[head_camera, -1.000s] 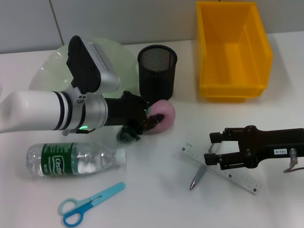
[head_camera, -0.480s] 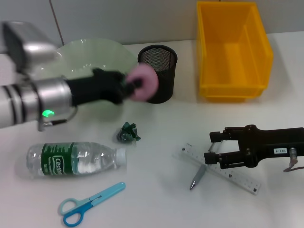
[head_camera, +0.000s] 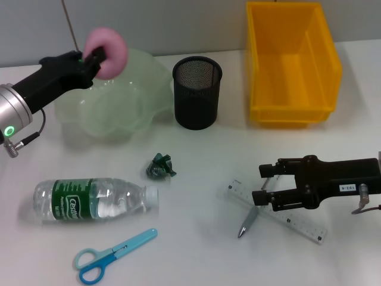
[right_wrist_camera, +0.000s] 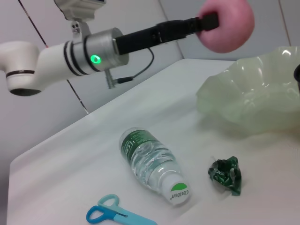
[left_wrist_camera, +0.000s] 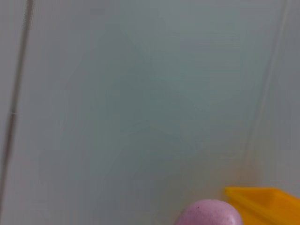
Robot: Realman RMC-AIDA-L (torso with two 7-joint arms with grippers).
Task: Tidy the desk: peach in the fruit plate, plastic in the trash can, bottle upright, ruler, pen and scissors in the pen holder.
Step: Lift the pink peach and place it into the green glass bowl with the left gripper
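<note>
The peach (head_camera: 106,52), pink and round, is held up in the air by the left claw (head_camera: 95,58), whose dark fingers are closed on it, above the far rim of the pale green fruit plate (head_camera: 116,107) near the desk's (head_camera: 202,196) far left corner. Just beside the plate, toward the right, stands the black mesh pen holder (head_camera: 197,92), and farther right the yellow trash can (head_camera: 292,65) by the far edge. In the middle of the desk lies a crumpled green plastic (head_camera: 161,167) scrap. Near it, toward the left edge, the bottle (head_camera: 95,200) lies on its side, and the blue scissors (head_camera: 113,256) lie at the near edge. On the right side, the right claw (head_camera: 268,185) hovers with its fingers spread, empty, over the ruler (head_camera: 280,211) and the pen (head_camera: 247,222) that crosses it.
</note>
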